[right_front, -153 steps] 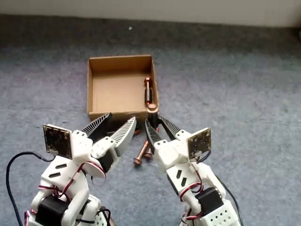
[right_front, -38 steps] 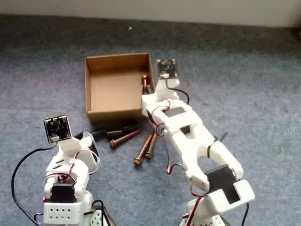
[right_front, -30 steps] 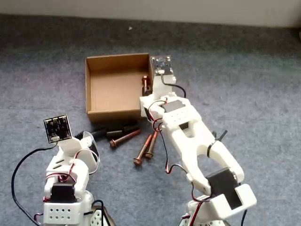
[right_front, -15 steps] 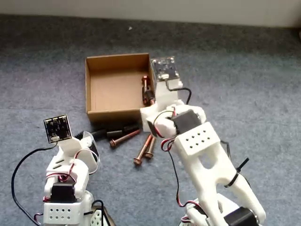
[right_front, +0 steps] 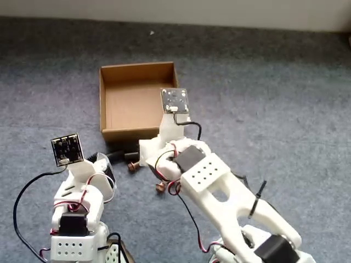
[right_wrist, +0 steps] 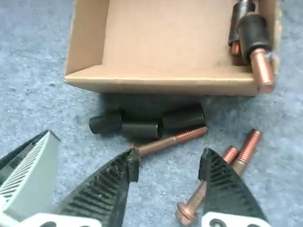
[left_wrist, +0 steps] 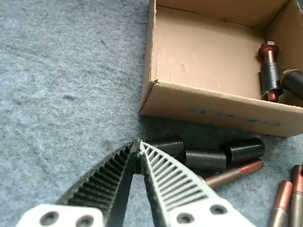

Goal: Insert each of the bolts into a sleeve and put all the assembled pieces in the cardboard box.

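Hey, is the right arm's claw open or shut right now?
Open. The right claw hangs with jaws apart above a loose bolt, gripping nothing.

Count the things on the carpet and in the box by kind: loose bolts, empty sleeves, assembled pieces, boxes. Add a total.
Loose bolts: 3
Empty sleeves: 3
Assembled pieces, inside the box: 2
Cardboard box: 1
Total: 9

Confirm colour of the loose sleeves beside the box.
The sleeves are black; the right wrist view shows them best.
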### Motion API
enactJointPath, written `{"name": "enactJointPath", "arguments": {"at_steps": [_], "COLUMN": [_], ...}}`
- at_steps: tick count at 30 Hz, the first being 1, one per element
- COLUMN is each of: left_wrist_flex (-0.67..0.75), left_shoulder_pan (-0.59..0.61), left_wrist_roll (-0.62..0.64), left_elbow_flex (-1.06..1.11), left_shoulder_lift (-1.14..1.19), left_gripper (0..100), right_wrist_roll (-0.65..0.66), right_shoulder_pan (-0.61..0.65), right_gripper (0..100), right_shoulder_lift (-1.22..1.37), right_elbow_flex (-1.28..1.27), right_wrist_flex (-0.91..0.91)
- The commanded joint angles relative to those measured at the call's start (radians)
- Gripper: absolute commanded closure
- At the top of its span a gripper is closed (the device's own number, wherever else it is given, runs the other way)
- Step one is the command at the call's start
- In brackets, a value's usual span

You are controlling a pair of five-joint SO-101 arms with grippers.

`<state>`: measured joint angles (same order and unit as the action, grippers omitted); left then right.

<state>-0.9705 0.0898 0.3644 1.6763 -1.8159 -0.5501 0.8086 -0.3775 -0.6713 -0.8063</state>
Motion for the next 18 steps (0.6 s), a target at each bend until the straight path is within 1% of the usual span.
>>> {"name": "enactJointPath", "arguments": {"at_steps": [1, 3, 6, 9, 13, 18], "left_wrist_flex": [0.017, 0.017, 0.017, 0.017, 0.017, 0.017], "left_shoulder_pan": [0.010, 0.010, 0.010, 0.010, 0.010, 0.010], "left_wrist_roll": [-0.009, -0.009, -0.009, -0.009, -0.009, -0.009], "left_elbow_flex": [0.018, 0.018, 0.018, 0.018, 0.018, 0.018], "left_shoulder_lift": [-0.004, -0.004, -0.004, -0.004, -0.004, -0.004], "left_gripper": [99, 99, 99, 99, 99, 99], "right_wrist_roll": [-0.078, -0.112, -0.123, -0.126, -0.183, -0.187], "right_shoulder_pan": [0.007, 0.002, -0.001, -0.001, -0.002, -0.015], "right_gripper": [80.3, 80.3, 80.3, 80.3, 80.3, 80.3], "right_shoulder_lift": [0.143, 0.231, 0.329, 0.384, 0.449, 0.550], "right_elbow_flex": [0.097, 0.148, 0.225, 0.289, 0.346, 0.380], "right_wrist_flex": [0.019, 0.019, 0.019, 0.019, 0.019, 0.018]}}
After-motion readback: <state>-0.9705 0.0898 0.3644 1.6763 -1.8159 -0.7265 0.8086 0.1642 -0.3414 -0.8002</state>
